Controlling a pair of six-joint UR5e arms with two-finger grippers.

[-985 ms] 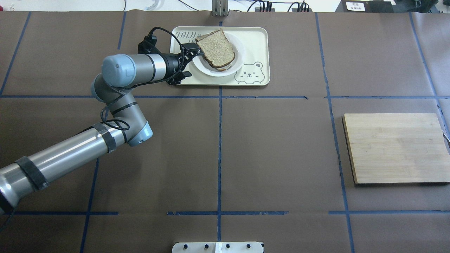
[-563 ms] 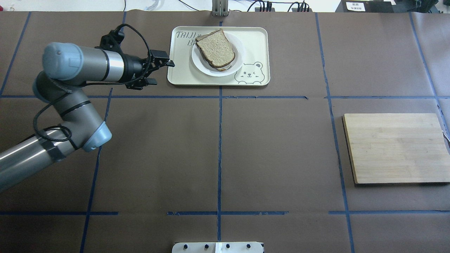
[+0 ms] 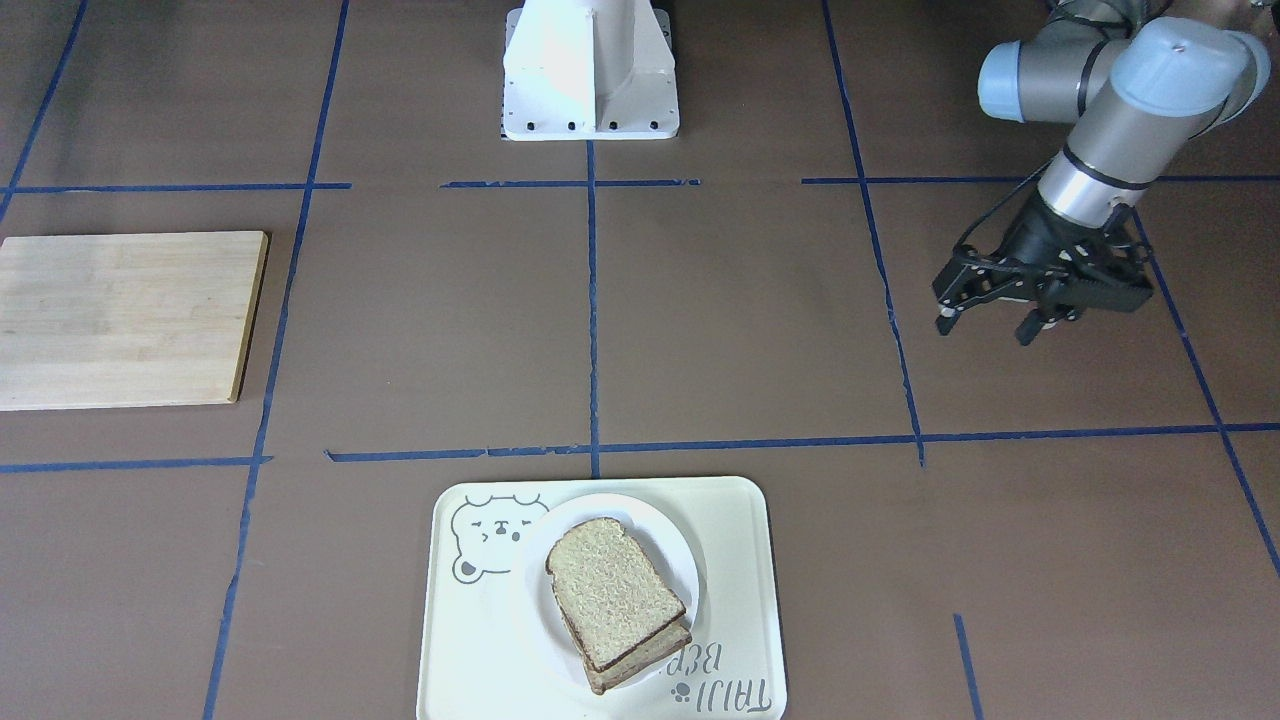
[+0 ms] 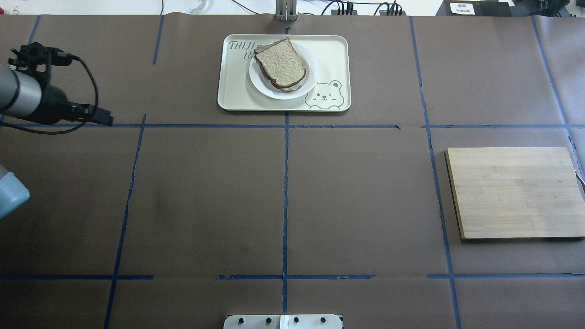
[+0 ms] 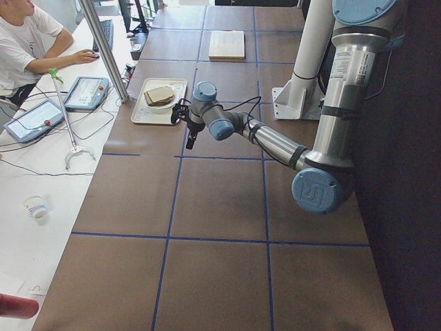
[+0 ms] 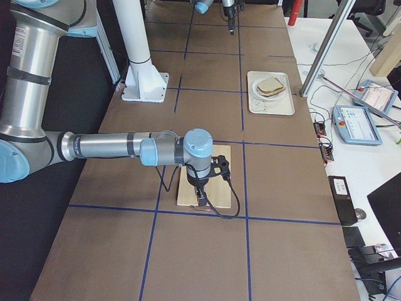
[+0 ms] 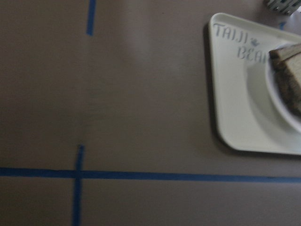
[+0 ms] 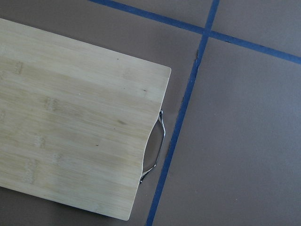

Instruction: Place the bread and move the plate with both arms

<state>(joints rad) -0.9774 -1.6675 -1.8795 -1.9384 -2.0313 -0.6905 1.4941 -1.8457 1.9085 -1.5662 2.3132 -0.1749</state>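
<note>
On the plate: the bread [image 4: 280,61] lies flat, crumb side up, with dark crust along its edge. It rests on a 2nd slice [image 3: 645,662] that pokes out from under it.
Plate: the small white plate [image 4: 261,86] sits inside the cream tray [image 4: 336,55], just beside the bear drawing [image 4: 323,96]. The tray is at the far middle of the table in the overhead view.
Left gripper: the left gripper [image 3: 987,327] hangs over the brown table covering [image 4: 356,192] on the robot's left side, well apart from the tray. Its 2 black fingers are spread, with nothing between them.
Left wrist view: 2 corners of the tray, part of the plate's rim and 1 end of the bread show at the right edge, all slightly blurred.
Right gripper: the right gripper [image 6: 202,199] points down over the wooden cutting board [image 4: 514,192]. It shows only in the right side view, so I cannot tell whether its fingers are apart or closed.
Cutting board: it lies flat on the robot's right side, well apart from the tray, with a metal handle [image 8: 156,146] on 1 short edge.
Table: blue tape lines [image 4: 285,183] cross the covering, and the white pedestal base [image 3: 590,70] stands at the robot's edge.
Operator: a person [image 5: 24,38] in a white shirt sits at the side bench, seen in the left side view.
</note>
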